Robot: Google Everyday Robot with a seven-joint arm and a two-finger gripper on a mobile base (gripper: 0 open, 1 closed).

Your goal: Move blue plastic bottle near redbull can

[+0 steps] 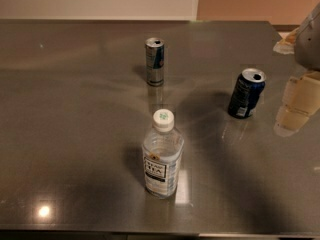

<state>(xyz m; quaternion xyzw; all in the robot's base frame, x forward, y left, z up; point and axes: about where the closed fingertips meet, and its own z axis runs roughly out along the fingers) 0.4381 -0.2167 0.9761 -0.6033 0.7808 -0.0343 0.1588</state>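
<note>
The blue plastic bottle (162, 155) stands upright near the table's front, clear with a white cap and a white-and-black label. The redbull can (155, 61), slim and silver-and-blue, stands upright farther back, almost straight behind the bottle with a wide gap between them. My gripper (297, 104) hangs at the right edge of the view, above the table and well to the right of the bottle, holding nothing that I can see. Its cream-coloured fingers (300, 100) point downward.
A wider dark blue soda can (246, 93) stands upright at the right, between the gripper and the redbull can. The grey table (70, 109) has its back edge against a wall and its front edge just below the bottle.
</note>
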